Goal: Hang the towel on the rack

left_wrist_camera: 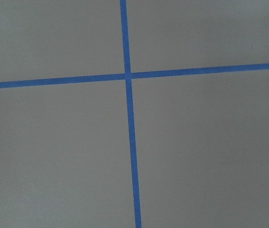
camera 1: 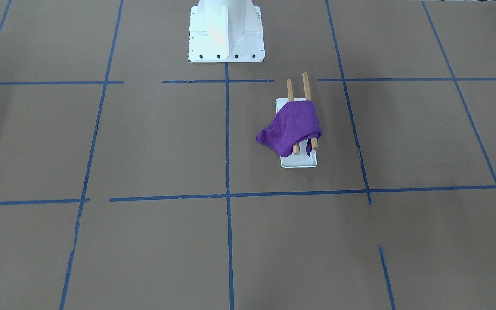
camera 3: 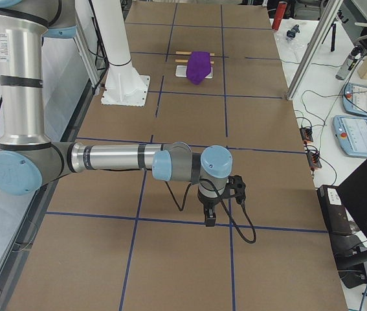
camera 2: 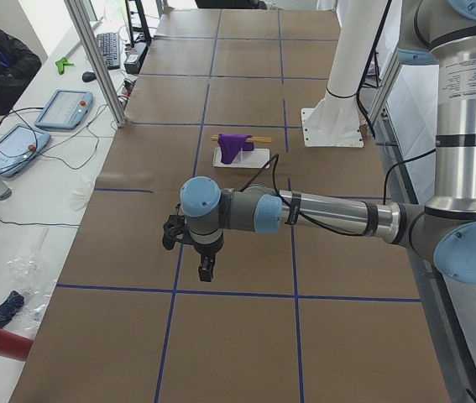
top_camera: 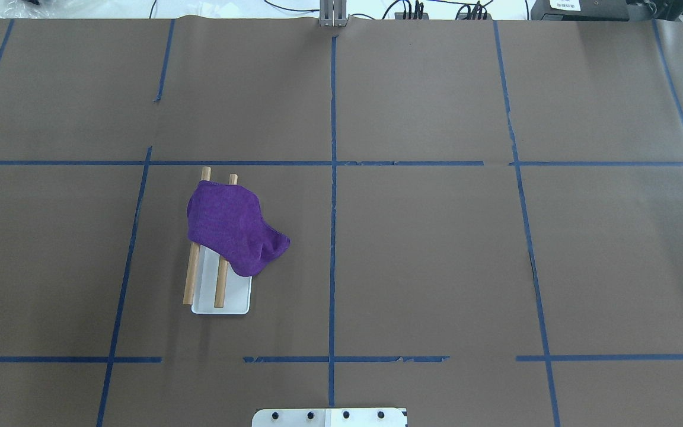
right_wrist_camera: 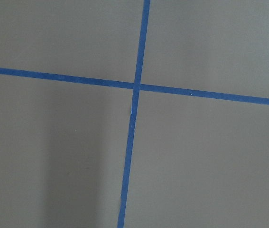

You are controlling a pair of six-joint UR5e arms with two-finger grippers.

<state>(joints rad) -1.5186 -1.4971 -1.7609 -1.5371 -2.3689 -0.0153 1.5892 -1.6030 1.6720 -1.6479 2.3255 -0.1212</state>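
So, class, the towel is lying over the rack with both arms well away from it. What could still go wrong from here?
1. The towel lies bunched across both rods, with most loose cloth hanging off one side; that uneven weight might slowly drag it off.
2. It sits at one end of the rack, so a nudge there could tip the small stand.

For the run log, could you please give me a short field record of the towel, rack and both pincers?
towel: draped across both rods, bunched, one corner hanging off on the robot's right
rack: white base flat on the table, rod ends bare
left pincer: far from rack and towel; open or shut cannot be told
right pincer: same
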